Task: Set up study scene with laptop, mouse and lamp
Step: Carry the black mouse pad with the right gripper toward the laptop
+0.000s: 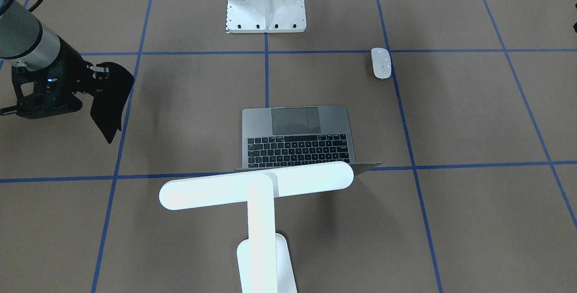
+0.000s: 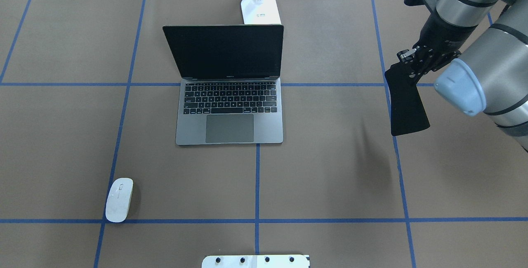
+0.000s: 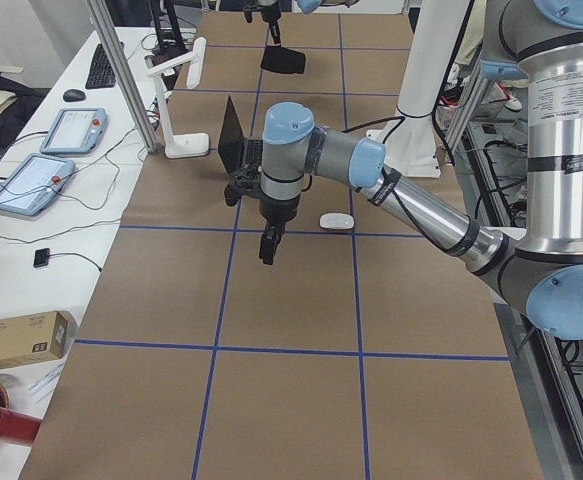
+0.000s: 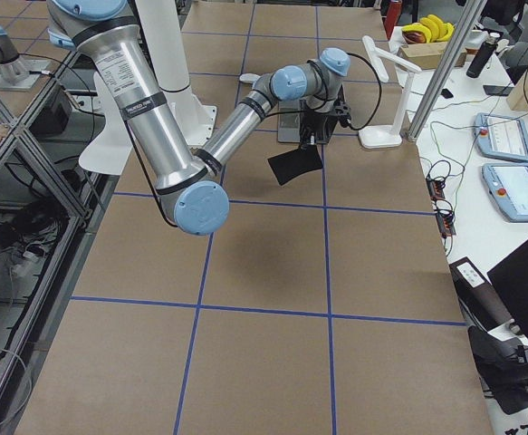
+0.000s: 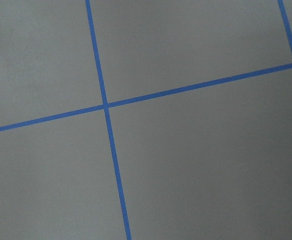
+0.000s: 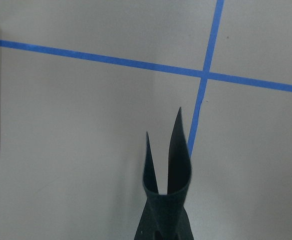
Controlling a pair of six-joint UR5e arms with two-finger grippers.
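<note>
The grey laptop stands open mid-table, its screen dark. The white lamp stands upright just behind the laptop's lid, base at the far edge. The white mouse lies on the robot's left, near a blue line. My right gripper is shut on a thin black mat, which hangs bent above the table to the right of the laptop. My left gripper shows only in the exterior left view, pointing down over bare table near the mouse. I cannot tell if it is open.
A white ribbed metal mount with bolt holes stands at the robot's edge of the table. Blue tape lines divide the brown table into squares. The left wrist view shows only table and tape.
</note>
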